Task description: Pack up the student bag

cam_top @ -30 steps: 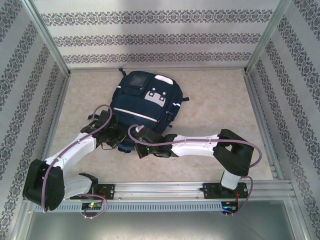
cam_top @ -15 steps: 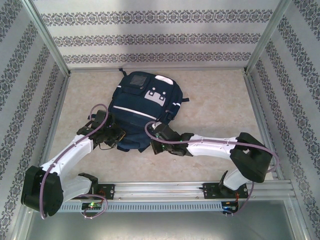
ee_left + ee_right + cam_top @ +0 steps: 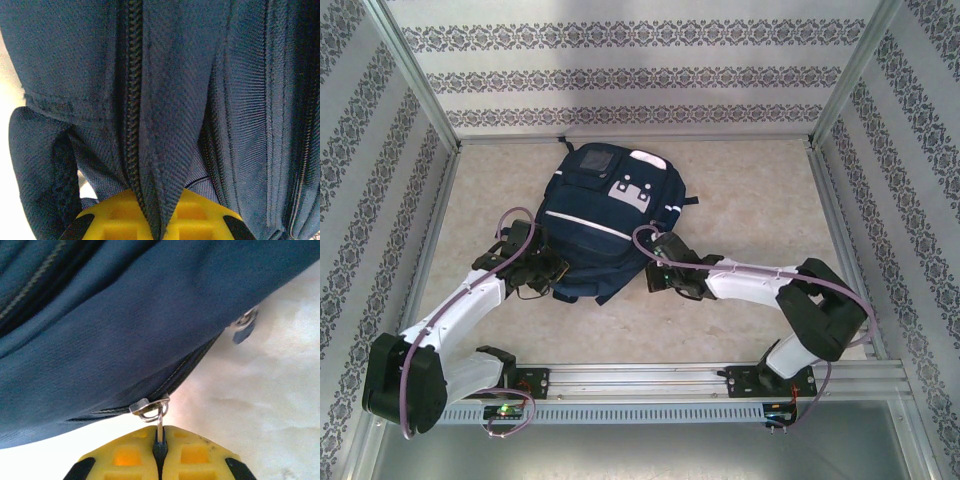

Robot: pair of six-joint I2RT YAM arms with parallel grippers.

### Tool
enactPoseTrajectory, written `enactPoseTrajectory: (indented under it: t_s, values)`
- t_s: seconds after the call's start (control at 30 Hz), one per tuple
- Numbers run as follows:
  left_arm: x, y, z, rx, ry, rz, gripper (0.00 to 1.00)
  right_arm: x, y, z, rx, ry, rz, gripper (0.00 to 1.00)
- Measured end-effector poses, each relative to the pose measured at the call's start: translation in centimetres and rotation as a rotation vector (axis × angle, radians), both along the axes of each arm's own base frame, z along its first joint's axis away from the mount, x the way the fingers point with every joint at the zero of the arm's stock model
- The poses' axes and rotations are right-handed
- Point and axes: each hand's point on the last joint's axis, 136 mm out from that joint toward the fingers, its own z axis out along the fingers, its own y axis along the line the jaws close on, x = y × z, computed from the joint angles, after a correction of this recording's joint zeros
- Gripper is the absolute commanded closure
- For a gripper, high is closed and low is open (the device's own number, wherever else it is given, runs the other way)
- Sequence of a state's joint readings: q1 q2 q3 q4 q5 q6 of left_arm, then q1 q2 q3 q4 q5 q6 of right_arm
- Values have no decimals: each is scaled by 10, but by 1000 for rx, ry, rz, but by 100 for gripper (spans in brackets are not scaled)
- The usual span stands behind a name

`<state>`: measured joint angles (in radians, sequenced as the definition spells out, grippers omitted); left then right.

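Bag (image 3: 605, 225) lies flat on the table (image 3: 750, 210), front up, grey patch and zip pockets on top. It sits left of centre, its far end close to the back wall (image 3: 620, 75) and its near end between the two grippers. We cannot see inside it and cannot tell what it holds.

Left gripper (image 3: 556, 277) is at the bag's near left corner. From the left wrist we see its yellow fingers (image 3: 200, 217) pinched tight on a raised fold of navy fabric, with a run of meshed zip teeth (image 3: 132, 100) on that fold.

Right gripper (image 3: 654, 270) is at the bag's right edge. From the right wrist we see it (image 3: 159, 450) clamped on a metal zip pull (image 3: 159, 422), the slider right above it. A second pull (image 3: 245, 325) hangs off the seam further along.

Table top is pale, marbled beige. Walls on three sides carry striped floral paper. A metal rail (image 3: 640, 378) runs along the near edge under the arm bases.
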<state>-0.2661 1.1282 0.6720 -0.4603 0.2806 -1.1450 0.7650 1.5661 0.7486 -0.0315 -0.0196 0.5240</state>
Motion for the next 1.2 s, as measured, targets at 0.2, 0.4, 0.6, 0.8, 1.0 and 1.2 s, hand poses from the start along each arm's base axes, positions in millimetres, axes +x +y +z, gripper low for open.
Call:
enactPoseTrajectory:
  t_s: [0.2, 0.4, 0.6, 0.8, 1.0, 1.2]
  values:
    - [0, 1, 0, 3, -1, 1, 99, 12, -9, -7, 12, 17, -36, 100]
    - [1, 2, -1, 3, 2, 2, 99, 18, -13, -9, 24, 25, -51, 94]
    - [0, 1, -8, 7, 22, -3, 99, 19, -16, -14, 20, 44, -80, 64]
    - [0, 1, -8, 9, 18, -10, 99, -1, -22, 30, 76, -42, -49, 45]
    - [0, -7, -11, 20, 26, -49, 99, -18, -56, 135, 201, -286, -98, 42]
    - [-8, -48, -5, 51, -6, -178, 99, -18, -104, 160, 176, -369, -235, 46]
